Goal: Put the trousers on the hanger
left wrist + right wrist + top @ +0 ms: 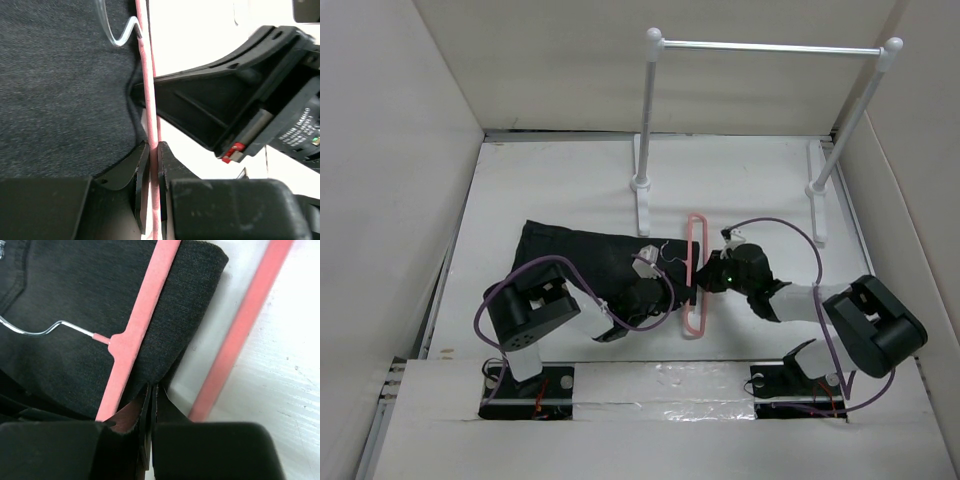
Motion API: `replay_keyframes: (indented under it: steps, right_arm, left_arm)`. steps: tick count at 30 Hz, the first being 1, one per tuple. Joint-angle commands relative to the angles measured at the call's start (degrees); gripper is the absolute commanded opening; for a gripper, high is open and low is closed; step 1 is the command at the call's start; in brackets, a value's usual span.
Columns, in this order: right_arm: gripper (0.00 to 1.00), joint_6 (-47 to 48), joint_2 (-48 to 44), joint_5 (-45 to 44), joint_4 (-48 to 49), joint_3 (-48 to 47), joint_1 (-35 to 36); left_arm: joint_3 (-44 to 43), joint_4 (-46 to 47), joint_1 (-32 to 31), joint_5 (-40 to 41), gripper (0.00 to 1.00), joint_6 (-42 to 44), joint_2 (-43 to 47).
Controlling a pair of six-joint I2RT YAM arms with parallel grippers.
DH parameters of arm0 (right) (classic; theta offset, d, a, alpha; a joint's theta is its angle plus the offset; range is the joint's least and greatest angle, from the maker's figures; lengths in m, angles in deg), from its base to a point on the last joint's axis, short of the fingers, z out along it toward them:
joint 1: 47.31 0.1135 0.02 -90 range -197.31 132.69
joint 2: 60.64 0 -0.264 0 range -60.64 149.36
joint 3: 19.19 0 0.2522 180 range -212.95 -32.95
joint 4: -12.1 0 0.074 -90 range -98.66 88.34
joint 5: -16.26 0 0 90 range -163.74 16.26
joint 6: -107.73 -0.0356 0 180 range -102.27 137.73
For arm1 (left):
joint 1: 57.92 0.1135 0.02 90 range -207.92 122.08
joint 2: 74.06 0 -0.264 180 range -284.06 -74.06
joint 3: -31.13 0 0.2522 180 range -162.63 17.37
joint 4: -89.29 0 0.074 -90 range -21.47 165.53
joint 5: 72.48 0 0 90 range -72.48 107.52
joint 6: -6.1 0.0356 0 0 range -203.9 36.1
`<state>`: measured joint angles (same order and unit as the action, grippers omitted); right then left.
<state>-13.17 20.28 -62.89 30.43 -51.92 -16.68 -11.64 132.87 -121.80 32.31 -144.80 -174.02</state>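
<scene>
The black trousers (580,255) lie flat on the table, left of centre. The pink hanger (696,275) lies at their right end. Its hooked bar (145,315) lies across the fabric (75,290), its other bar (245,320) lies on the bare table, and the thin metal hook (45,330) rests on the cloth. My left gripper (682,296) is shut on a pink hanger bar (148,90), with the trousers (65,90) beside it. My right gripper (704,283) is shut on the edge of the trousers' end (151,387), between the two bars.
A white-and-silver rail (770,47) on two white posts (648,110) stands at the back of the table. White walls enclose the table on the left, right and back. The two grippers are close together, and the right one (240,100) fills the left wrist view's right side.
</scene>
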Motion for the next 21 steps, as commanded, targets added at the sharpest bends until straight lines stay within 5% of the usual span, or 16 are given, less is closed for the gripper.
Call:
replay_keyframes:
  steps: [1,15,21]
  right_arm:
    - [0.0,0.3,-5.14,0.84,2.55,-0.11,-0.66]
    - [0.0,7.07,-26.68,3.03,-16.0,1.29,-9.0]
    - [0.0,9.45,-36.17,10.41,-23.12,1.47,-18.75]
  left_arm:
    - [-0.78,-5.29,0.16,4.54,0.0,3.77,4.42]
    - [-2.02,-15.77,1.99,9.73,0.0,7.2,7.33]
    - [1.41,-17.87,5.16,11.23,0.0,7.64,10.65]
